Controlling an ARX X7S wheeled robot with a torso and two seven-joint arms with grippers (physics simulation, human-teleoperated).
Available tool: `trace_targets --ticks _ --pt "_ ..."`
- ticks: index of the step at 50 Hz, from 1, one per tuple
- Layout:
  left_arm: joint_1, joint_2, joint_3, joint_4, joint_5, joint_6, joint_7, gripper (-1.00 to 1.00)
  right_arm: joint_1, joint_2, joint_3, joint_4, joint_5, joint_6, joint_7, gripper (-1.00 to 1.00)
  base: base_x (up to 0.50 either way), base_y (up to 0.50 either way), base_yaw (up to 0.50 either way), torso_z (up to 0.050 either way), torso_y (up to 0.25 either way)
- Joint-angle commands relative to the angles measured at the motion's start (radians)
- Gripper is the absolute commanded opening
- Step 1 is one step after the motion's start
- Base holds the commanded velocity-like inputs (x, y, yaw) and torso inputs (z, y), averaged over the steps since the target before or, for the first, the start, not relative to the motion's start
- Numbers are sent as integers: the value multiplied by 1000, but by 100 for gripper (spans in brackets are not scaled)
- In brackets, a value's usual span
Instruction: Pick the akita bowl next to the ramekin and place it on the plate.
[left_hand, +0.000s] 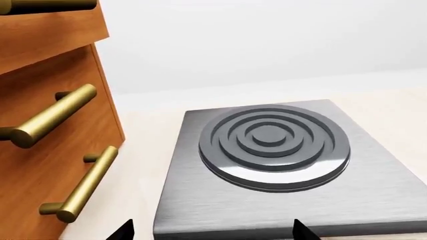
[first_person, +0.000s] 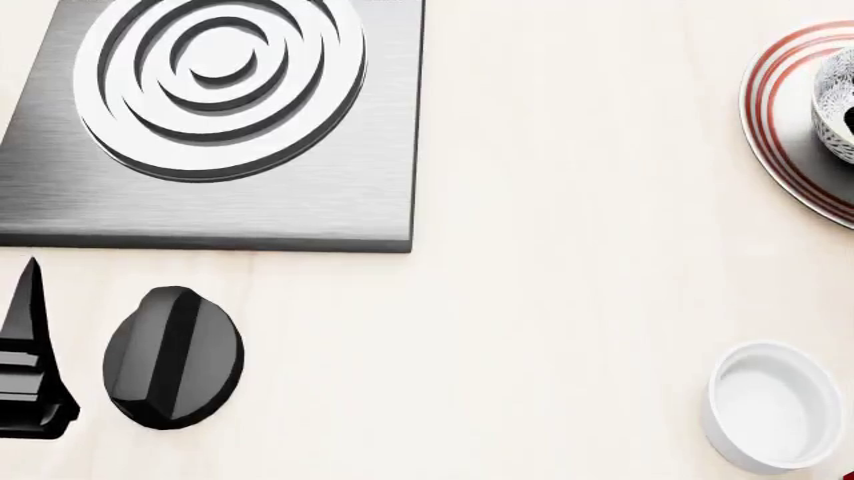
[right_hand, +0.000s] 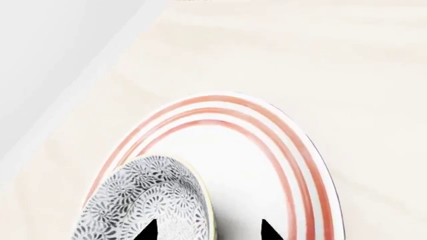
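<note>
The akita bowl (right_hand: 150, 197), grey-and-white floral with a pale inside, sits on the plate (right_hand: 267, 150), a white plate with red rings. My right gripper (right_hand: 208, 231) is open and straddles the bowl's rim: one fingertip is over the bowl's inside, the other over bare plate. In the head view the plate (first_person: 787, 150) and the bowl (first_person: 834, 100) are cut off by the right edge. The plain white ramekin (first_person: 774, 405) stands alone near the lower right. My left gripper (left_hand: 213, 232) is open and empty at the near edge of the burner plate (left_hand: 200, 200).
A grey stove plate with a ringed burner (first_person: 220, 75) lies at the far left, a black knob (first_person: 174, 357) in front of it. A wooden cabinet with brass handles (left_hand: 53, 117) stands beside the burner. One dark left finger (first_person: 30, 310) shows at the left edge.
</note>
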Motion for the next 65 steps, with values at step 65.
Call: trace_targets --ticks 65 --pt "6 18 -13 -7 13 12 14 100 -428 311 -236 -1271 -318 100 432 100 0 0 0 0 0"
